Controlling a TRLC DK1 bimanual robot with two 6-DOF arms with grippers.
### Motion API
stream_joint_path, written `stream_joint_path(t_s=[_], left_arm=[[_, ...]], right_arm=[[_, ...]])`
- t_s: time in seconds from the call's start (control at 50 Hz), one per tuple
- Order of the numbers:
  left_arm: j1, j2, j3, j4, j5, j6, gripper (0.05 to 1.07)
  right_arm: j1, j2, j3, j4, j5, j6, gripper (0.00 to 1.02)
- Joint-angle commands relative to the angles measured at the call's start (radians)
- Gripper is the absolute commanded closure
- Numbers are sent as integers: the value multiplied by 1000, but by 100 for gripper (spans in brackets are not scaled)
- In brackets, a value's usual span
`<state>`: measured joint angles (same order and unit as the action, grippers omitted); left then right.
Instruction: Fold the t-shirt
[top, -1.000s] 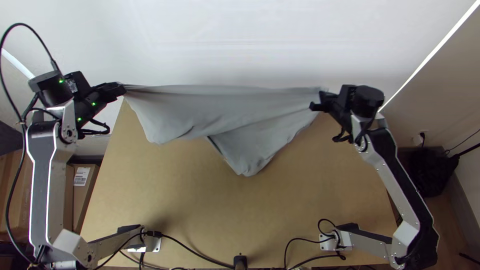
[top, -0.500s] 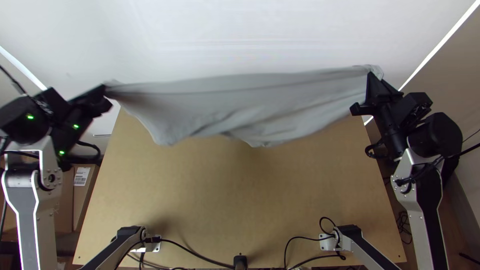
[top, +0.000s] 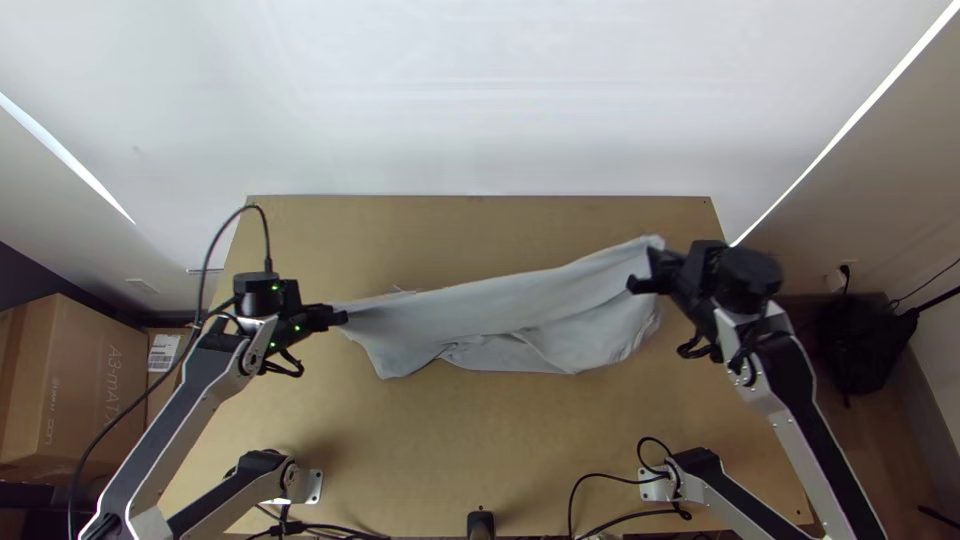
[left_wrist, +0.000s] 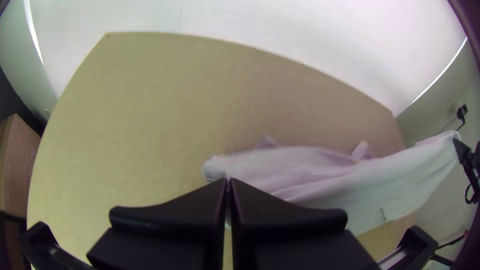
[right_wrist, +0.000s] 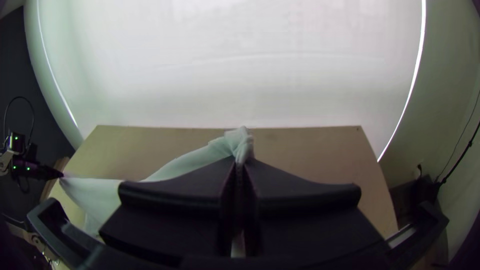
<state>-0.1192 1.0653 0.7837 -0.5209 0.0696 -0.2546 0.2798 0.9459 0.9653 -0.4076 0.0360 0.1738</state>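
In the top view the grey t-shirt (top: 520, 315) is stretched in a long creased band between both grippers, its lower part gathered over the table. The left gripper (top: 343, 317) is shut on its left end; in the left wrist view the same gripper (left_wrist: 228, 181) has its fingertips together, with the cloth (left_wrist: 360, 185) running off from them. The right gripper (top: 640, 272) pinches the other end in the top view. From the right wrist view, a bunched bit of cloth (right_wrist: 239, 142) pokes up between the tips of the right gripper (right_wrist: 241, 162).
The wooden table (top: 480, 430) lies beneath the cloth, with a white wall (top: 480, 100) behind it. Black cables (top: 590, 490) run along the near edge by the arm bases. Cardboard boxes (top: 75, 385) stand left of the table.
Both grippers have come down the picture and closer together, still with the t-shirt between them. The cloth has swung from high over the far edge to over the table's middle and hangs slacker.
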Motion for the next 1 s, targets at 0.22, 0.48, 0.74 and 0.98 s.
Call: stream_joint_path(t_s=[0.22,0.48,0.74,0.98], left_arm=[[-73,223,-43,73,-7,35,102],[-85,206,34,10,24,55,20],[-14,185,98,-76,68,103,18],[-7,249,97,-182,68,141,20]], right_arm=[[56,-16,-186,55,15,66,100],[64,-15,-195,55,16,66,100],[70,-21,-209,53,16,67,100],[76,-21,-201,55,18,67,100]])
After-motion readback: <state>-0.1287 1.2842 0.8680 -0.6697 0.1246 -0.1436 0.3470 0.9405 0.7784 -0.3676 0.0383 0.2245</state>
